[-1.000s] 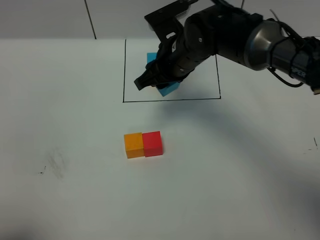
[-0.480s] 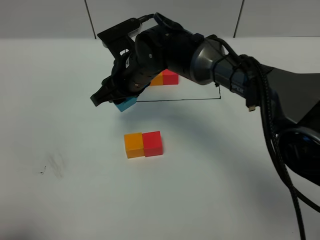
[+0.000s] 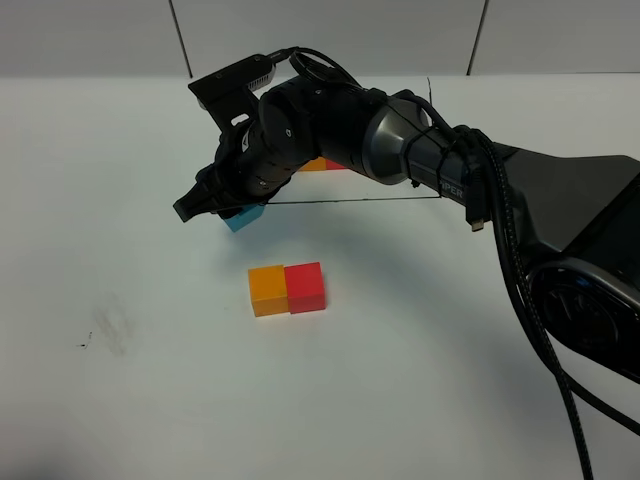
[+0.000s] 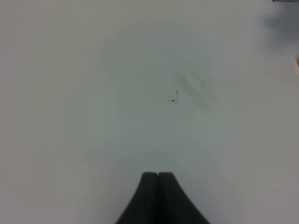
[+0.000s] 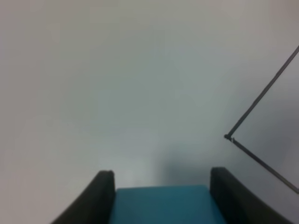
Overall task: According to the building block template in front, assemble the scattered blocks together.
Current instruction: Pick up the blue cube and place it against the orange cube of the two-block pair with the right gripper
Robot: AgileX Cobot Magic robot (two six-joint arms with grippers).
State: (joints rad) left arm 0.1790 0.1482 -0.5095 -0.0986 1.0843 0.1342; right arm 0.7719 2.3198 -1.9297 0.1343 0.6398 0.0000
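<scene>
Stretching over the white counter (image 3: 450, 400), the black arm (image 3: 420, 160) ends in the right claw (image 3: 222, 208), gripping the matte light-blue cube (image 3: 243, 219) at 11 o'clock of the touching orange cube (image 3: 267, 291) and red cube (image 3: 305, 287). The black-framed block template (image 3: 313, 165), at their 12 o'clock, is mostly hidden. The left claw (image 4: 158, 177) is closed.

Right arm (image 3: 400, 140) stretches across, right hand (image 5: 161, 198) clamping the blue cube (image 3: 243, 218); left hand (image 4: 158, 196) closed.

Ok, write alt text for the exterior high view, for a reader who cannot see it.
The right gripper holds a light blue cube over the white table, by the near left corner of a black drawn rectangle. Nearer the camera, an orange cube and a red cube sit side by side, touching. The arm hides most of the rectangle's contents.
</scene>
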